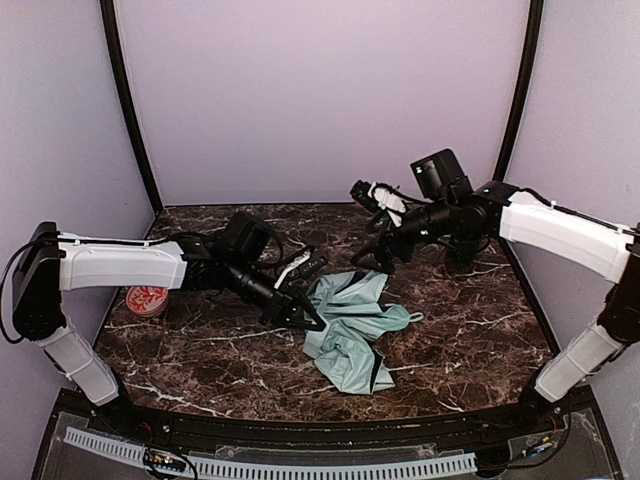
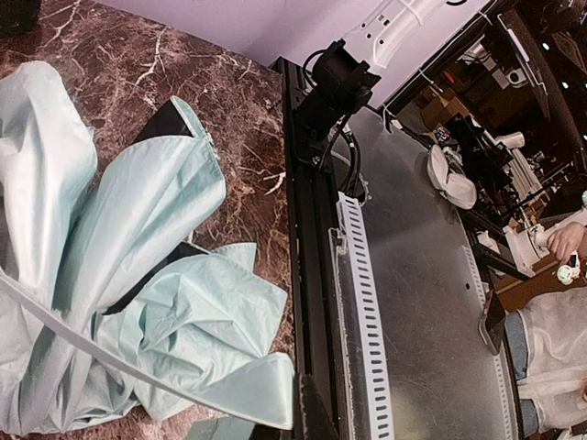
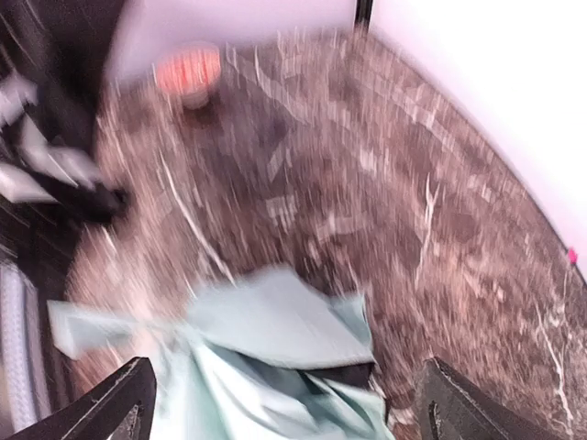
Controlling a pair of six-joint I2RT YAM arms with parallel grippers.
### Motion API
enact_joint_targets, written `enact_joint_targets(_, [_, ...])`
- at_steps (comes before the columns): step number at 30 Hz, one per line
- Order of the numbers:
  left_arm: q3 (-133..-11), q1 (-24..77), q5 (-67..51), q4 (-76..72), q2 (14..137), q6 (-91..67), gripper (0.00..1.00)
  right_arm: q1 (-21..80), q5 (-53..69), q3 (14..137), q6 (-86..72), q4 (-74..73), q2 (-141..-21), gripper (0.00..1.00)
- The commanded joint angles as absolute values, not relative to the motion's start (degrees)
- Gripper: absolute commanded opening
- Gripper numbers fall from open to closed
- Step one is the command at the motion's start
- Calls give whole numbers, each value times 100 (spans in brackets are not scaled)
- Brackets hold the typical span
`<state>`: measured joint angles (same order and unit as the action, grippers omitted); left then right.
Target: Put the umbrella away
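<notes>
Holds left end effector pressed together, tips against crumpled pale mint-green fabric folding umbrella lying mid dark marble surface. Hangs right end effector spread wide above it. Shows red-patterned round cup beside left arm; contents hidden.

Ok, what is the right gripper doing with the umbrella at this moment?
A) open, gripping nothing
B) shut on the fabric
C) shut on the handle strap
A: the right gripper stands wide open in its wrist view, and the umbrella is beyond it, its fabric pinched by the left gripper.
</notes>
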<state>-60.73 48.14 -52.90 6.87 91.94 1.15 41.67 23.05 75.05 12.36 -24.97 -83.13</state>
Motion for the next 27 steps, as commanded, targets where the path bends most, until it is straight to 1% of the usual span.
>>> enact_joint_targets(1, [-6052,4869,-5242,704,8822,68,0,3934,2117,7837,3943,-4192,-9228,98])
enact_joint_targets(3, [-5964,4869,-5223,643,8701,19,0,3848,2234,7978,4454,-4574,-9624,96])
enact_joint_targets(5, [-5914,4876,-5297,648,8622,21,0,3813,2368,7969,4624,-4525,-9939,95])
enact_joint_targets(9, [-5899,4895,-5419,686,8631,31,0,3912,2510,7695,4333,-3896,-10472,94])
enact_joint_targets(12, [-5939,4919,-5443,749,8666,82,0,4133,2264,7328,4230,-3310,-10784,92])
enact_joint_targets(14, [-5971,4937,-5460,727,8681,76,0,4232,2113,7230,4013,-2999,-11022,89])
enact_joint_targets(17, [-6066,5005,-5500,884,8701,232,0,4174,2206,7172,3709,-2727,-11302,82])
enact_joint_targets(19, [-6125,5069,-5491,1088,8680,390,0,4137,2195,7197,3472,-2639,-11448,71])
enact_joint_targets(20, [-6134,5090,-5514,1184,8652,435,0,4101,2212,7271,3321,-2649,-11516,61])
enact_joint_targets(22, [-6115,5125,-5593,1317,8554,549,0,4031,2275,7358,3096,-2674,-11601,36])
enact_joint_targets(23, [-6092,5143,-5621,1380,8485,644,0,3993,2274,7366,2993,-2661,-11598,25])
enact_joint_targets(25, [-6019,5171,-5659,1478,8273,798,0,3910,2325,7334,2853,-2616,-11496,15])
enact_joint_targets(26, [-5973,5180,-5680,1488,8198,834,0,3868,2378,7316,2803,-2588,-11406,13])
enact_joint_targets(27, [-5904,5189,-5732,1463,8125,838,0,3827,2415,7299,2741,-2537,-11251,7])
